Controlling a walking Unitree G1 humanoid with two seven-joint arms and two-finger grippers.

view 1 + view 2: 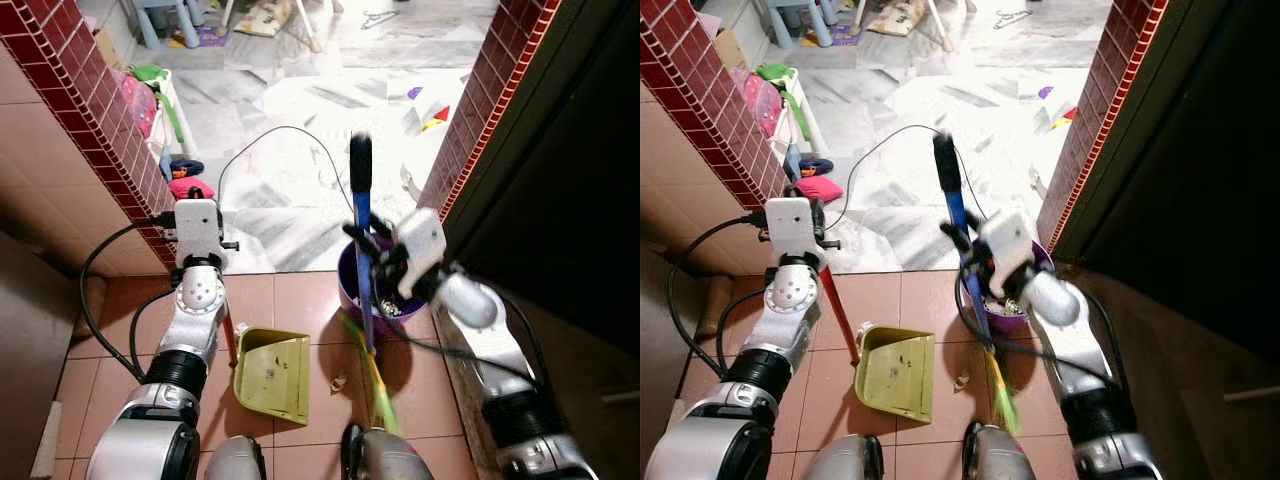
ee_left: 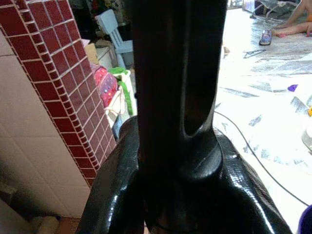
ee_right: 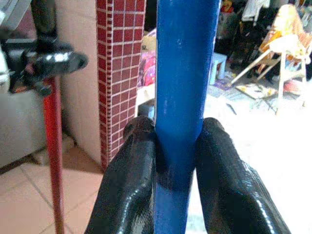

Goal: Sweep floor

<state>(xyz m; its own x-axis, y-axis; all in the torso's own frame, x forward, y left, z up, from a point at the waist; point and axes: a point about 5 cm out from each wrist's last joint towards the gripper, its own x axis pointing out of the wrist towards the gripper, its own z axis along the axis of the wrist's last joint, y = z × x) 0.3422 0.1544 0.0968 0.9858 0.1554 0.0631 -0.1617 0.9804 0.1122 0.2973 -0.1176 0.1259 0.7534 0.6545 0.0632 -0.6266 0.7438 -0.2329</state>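
Right claw (image 3: 175,165) clamps blue broom handle (image 3: 183,73); left claw (image 2: 178,161) grips dustpan handle (image 1: 838,305), dustpan (image 1: 272,375) between.

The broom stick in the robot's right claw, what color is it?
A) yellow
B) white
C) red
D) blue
D: the right wrist view shows the right claw shut around a blue broom stick; the red stick beside it belongs to the dustpan, which the left claw holds.
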